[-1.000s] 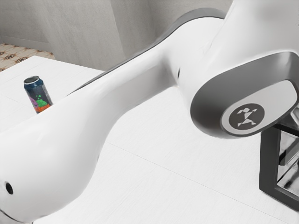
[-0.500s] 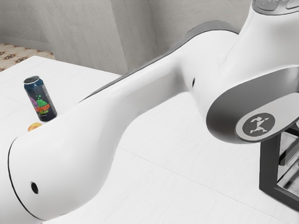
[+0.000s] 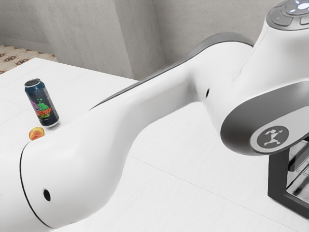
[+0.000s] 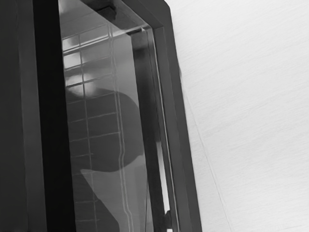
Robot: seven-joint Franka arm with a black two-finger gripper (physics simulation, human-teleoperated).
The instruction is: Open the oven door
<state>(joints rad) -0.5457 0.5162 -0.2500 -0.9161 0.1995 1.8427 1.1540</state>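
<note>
Facing the claw is the dark-framed, clear glass oven door (image 4: 104, 140), pale wire lines showing in its pane; I can't tell whether the claw is spread, pressed together or pinching something. Well apart from the claw, a dark-blue metal drinks can (image 3: 41, 104) stands near a round orange-yellow fruit piece (image 3: 36, 133) on the white, smooth table (image 3: 178, 193).

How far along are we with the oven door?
Reaching the oven looks done: the arm extends toward it, and the wrist camera is close to its glass, with a rack seen through it. In hand now is probably work at the door; whether I hold it, or it is ajar, I can't tell. Left, as far as I can judge: getting it clearly open.
</note>
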